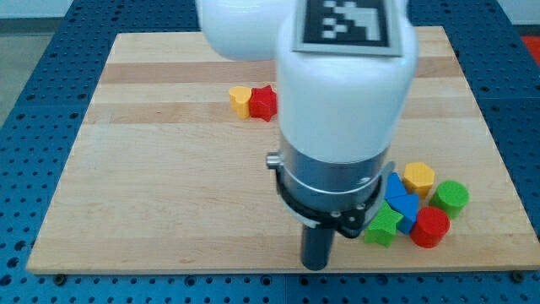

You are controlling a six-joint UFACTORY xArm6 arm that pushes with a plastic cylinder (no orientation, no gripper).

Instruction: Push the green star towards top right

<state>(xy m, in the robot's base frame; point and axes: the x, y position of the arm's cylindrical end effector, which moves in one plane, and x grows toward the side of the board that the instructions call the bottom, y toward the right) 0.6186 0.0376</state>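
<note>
The green star (384, 226) lies near the view's bottom right, touching a blue block (400, 199) above it and next to a red cylinder (431, 226) on its right. The arm's white body and dark rod stand just left of the star. My tip (315, 267) is down near the board's bottom edge, to the lower left of the green star, a short gap from it.
A yellow hexagon (418, 178) and a green cylinder (451, 197) sit in the same cluster at the right. A yellow block (240, 100) and a red star (264, 102) touch each other at upper middle. The wooden board (152, 186) ends just below my tip.
</note>
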